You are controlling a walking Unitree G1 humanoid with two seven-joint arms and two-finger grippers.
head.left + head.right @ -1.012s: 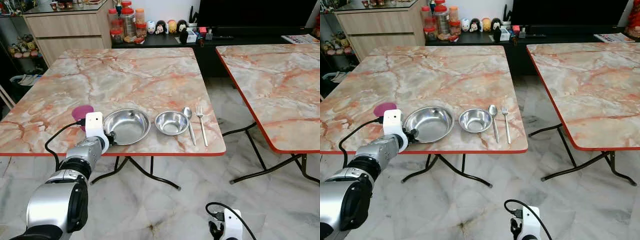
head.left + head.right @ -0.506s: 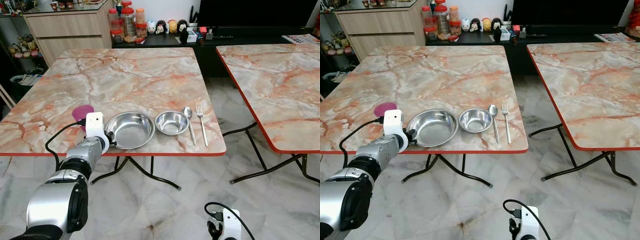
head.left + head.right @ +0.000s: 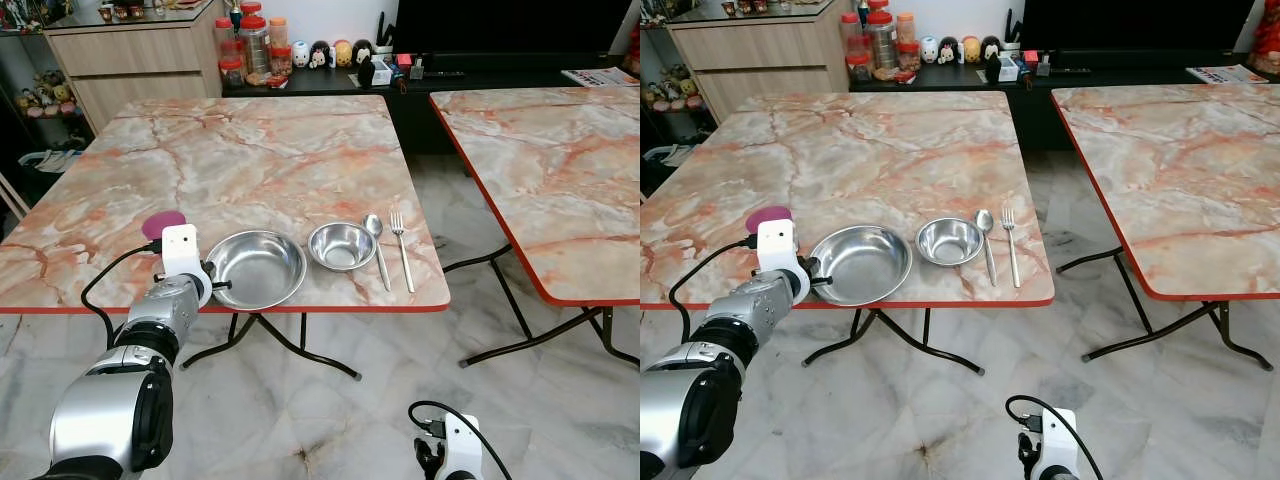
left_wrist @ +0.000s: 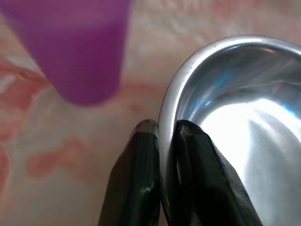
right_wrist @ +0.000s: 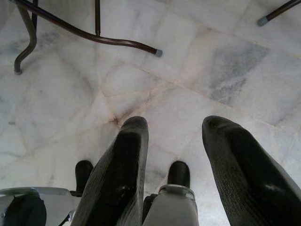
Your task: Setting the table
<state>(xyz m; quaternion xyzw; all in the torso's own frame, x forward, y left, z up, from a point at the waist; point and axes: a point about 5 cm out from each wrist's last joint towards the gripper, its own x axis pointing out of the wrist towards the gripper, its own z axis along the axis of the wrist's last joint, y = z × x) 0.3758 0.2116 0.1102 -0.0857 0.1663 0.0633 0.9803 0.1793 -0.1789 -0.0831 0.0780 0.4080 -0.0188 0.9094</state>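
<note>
The plate (image 3: 257,268) rim is pinched by the left gripper (image 4: 162,136) (for sliding); the right gripper (image 5: 174,141) is spread wide.

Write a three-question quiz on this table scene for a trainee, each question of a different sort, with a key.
1. True or false: the left gripper is shut on the rim of the large steel plate.
2. Which item lies nearest the table's right edge? A) purple cup B) small steel bowl C) spoon D) fork
3. Fill in: the right gripper hangs low, fingers apart, over the marble ____.

Key:
1. True; one finger sits inside the rim and one outside.
2. D
3. floor
</note>
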